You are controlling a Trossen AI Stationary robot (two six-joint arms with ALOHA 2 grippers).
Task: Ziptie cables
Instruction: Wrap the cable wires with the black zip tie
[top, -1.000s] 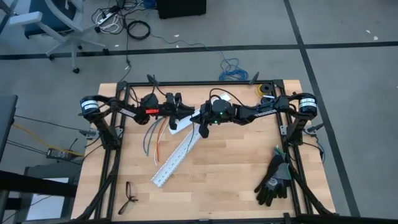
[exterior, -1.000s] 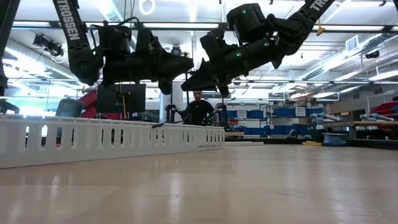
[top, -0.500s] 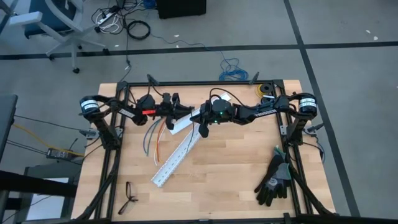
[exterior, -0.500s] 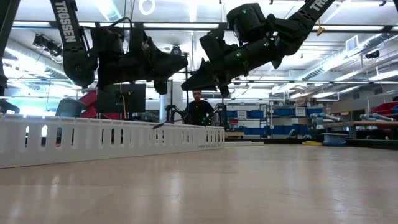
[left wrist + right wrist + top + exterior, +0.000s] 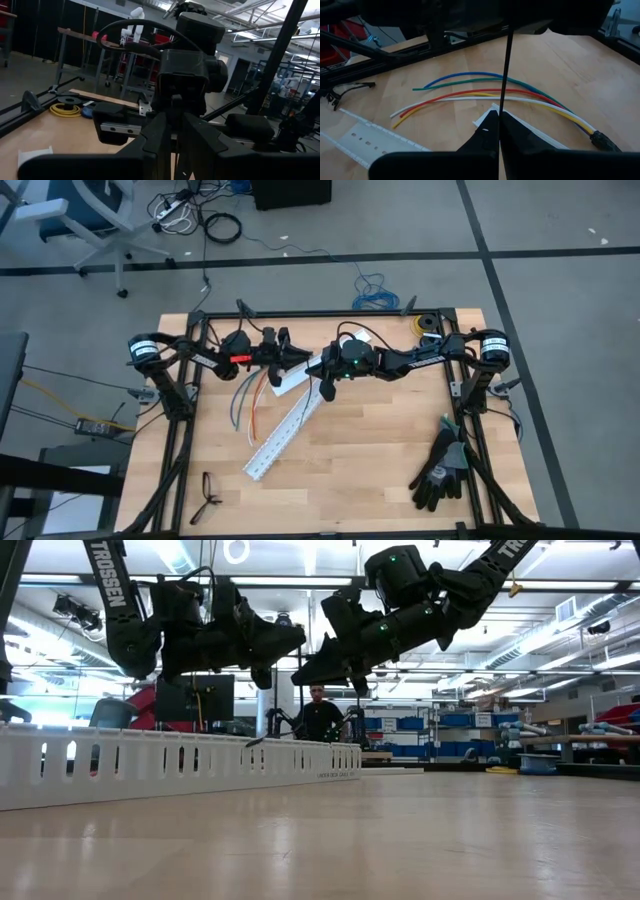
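The cables (image 5: 485, 92) are a loose fan of blue, green, red, yellow and white wires joined at a dark connector (image 5: 602, 141). They lie flat on the wooden table (image 5: 370, 450), left of centre (image 5: 250, 395). The ziptie (image 5: 506, 65) is a thin black strip that stands above them. My right gripper (image 5: 499, 125) is shut on it above its lower end. My left gripper (image 5: 175, 137), raised at the table's middle (image 5: 300, 362), meets its upper end. Both grippers hover close together above the table (image 5: 300, 655). My left gripper has its two fingers (image 5: 160, 135) part open around a thin dark strip between them, held clear of the table. Its fingers point about level toward the table's right. Which part of the ziptie it has is hidden by the fingers themselves. My right gripper pinches the ziptie above its lower end (image 5: 502, 107) between its two fingertips. Its fingers slant down from the table's right side. The strip rises straight from the fingertips toward my left gripper and stays clear of the cables and the table.
White slotted duct pieces (image 5: 285, 430) lie slantwise at the middle, close beside the cables (image 5: 365, 137). Black gloves (image 5: 440, 465) lie near the right front. Glasses (image 5: 205, 495) sit at the left front, and a yellow roll (image 5: 425, 325) at the far right.
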